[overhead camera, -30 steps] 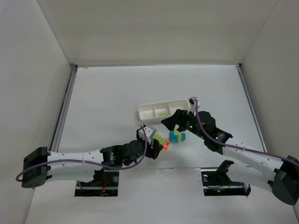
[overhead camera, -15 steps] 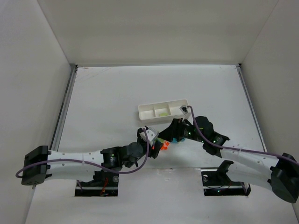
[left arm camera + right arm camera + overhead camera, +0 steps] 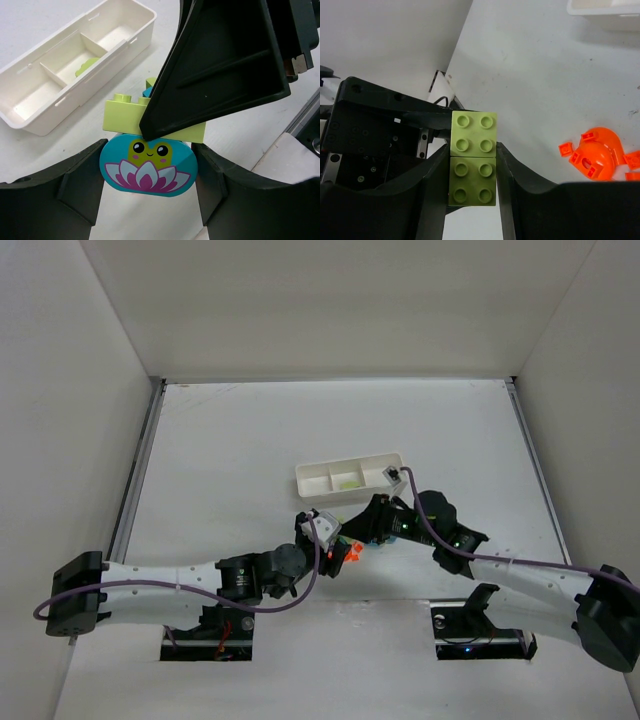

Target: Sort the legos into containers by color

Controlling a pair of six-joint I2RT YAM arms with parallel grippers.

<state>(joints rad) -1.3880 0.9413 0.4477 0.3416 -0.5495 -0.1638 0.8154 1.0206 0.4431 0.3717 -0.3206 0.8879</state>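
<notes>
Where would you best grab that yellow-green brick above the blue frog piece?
Take the yellow-green brick by its two long flat sides, coming in from the studded face, as the right gripper does here. Those smooth, parallel walls suit flat fingers; the bumpy studs likely would not. The left gripper clamps the teal frog piece by its sides.

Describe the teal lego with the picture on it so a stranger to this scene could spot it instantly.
Find the long white tray, then look just in front of it, on the robot's side. The teal lego is clamped in the left end effector, against a yellow-green brick. Only it has rounded sides and a printed frog face above a lotus.
</notes>
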